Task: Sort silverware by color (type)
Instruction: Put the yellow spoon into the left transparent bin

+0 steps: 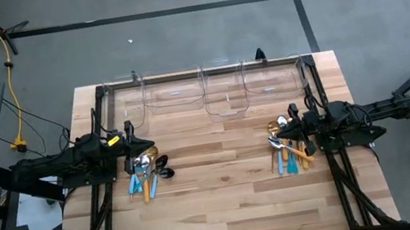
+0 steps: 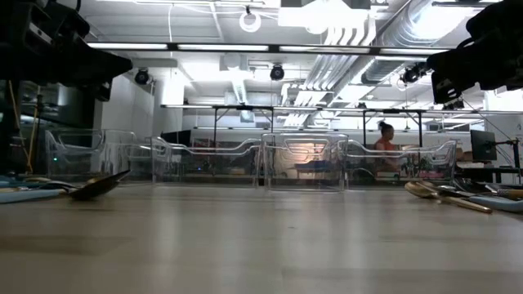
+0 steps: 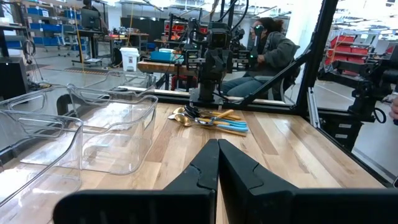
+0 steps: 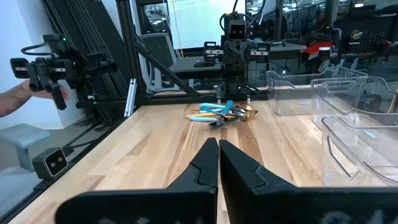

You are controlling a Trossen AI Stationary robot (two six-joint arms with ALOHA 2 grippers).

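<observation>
Wood-plank table (image 1: 227, 202) carried clear plastic bins (image 1: 221, 87) along far edge. Silverware lay in two heaps short of bins: left heap (image 1: 146, 172), right heap (image 1: 289, 149), pieces overlapping, individual types hard to separate. Left gripper (image 1: 127, 135) pinched shut, empty, above left heap; right gripper (image 1: 294, 117) likewise above right heap.

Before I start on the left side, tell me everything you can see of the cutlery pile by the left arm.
The left pile lies on the wooden table, just ahead of the left pincer, which is shut and empty above the table. It is a loose, overlapping heap: gold pieces nearest the pincer, light-blue handles, an orange handle, and dark spoon bowls on the side facing the table's middle. Not all lie flat. Exact count and which are forks cannot be told. None are in the clear bins.
</observation>
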